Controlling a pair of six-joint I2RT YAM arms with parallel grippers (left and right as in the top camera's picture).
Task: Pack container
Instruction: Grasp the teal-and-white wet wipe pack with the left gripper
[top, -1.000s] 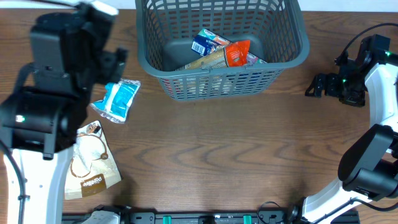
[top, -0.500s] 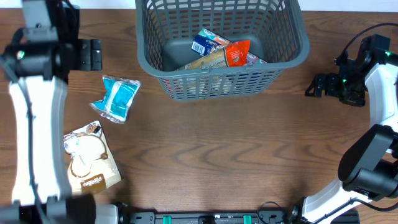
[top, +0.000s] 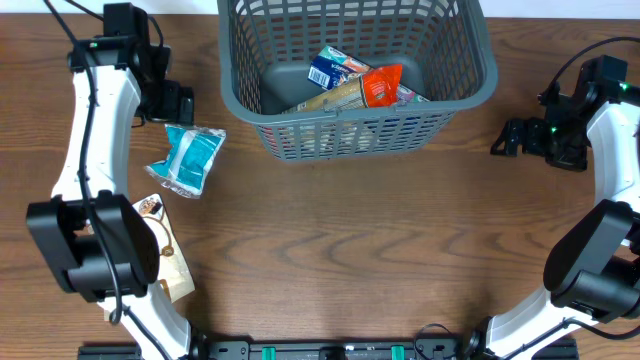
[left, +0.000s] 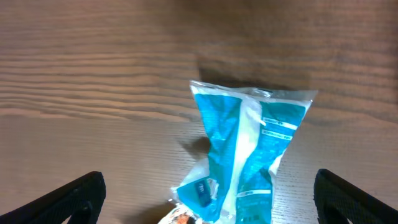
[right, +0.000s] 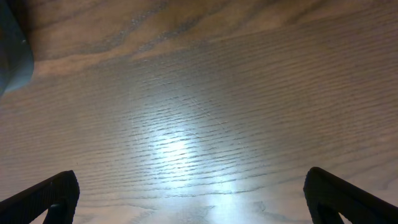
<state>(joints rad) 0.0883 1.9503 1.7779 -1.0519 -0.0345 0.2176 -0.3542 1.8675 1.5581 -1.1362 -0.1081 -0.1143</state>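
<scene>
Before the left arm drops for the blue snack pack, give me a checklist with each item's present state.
1. Left gripper open: ok. Its fingers stand wide apart at the edges of the wrist view.
2. Blue pack between the fingers: ok. It lies flat and roughly centred below them.
3. Beige pack clear of the blue pack: cannot tell. They lie close together and the arm covers part of it.
4. Room in the container: ok. The packs inside cover only part of its base.
5. Right gripper out of the way: ok. It sits to the right of the container, open and empty.
</scene>
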